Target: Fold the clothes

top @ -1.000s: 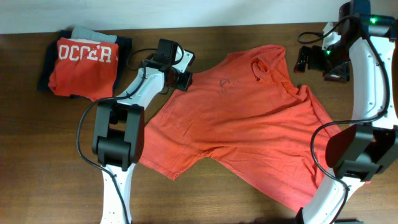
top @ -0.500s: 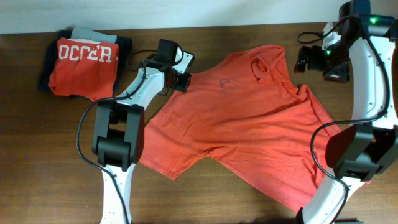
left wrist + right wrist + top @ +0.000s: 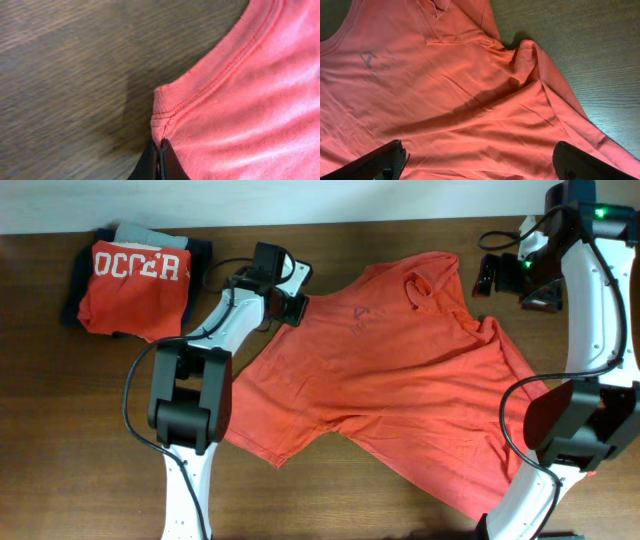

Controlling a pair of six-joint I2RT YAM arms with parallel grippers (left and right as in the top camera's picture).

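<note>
At the far left of the dark wooden table [image 3: 60, 430] sits a folded stack of garments [image 3: 135, 285], topped by an orange-red one with white lettering, well apart from the work. Just right of it, the left gripper [image 3: 159, 159] has its fingertips pressed together, pinching a seamed corner on the left edge of the coral-red heathered short-sleeved T-shirt [image 3: 400, 380]. The shirt lies across the middle of the table, opened out but skewed and wrinkled, and its small dark chest logo [image 3: 360, 315] faces up. Above the shirt's upper right part, the right gripper [image 3: 482, 161] hangs with its fingers spread wide and holds nothing.

This looks like the opening step: taking hold of the shirt to straighten it, with no fold made yet. Only one side is gripped. The next move likely calls for the left gripper alone to drag its pinched corner leftward to spread the shirt, then let go, while the right gripper stays still and open above the cloth.
</note>
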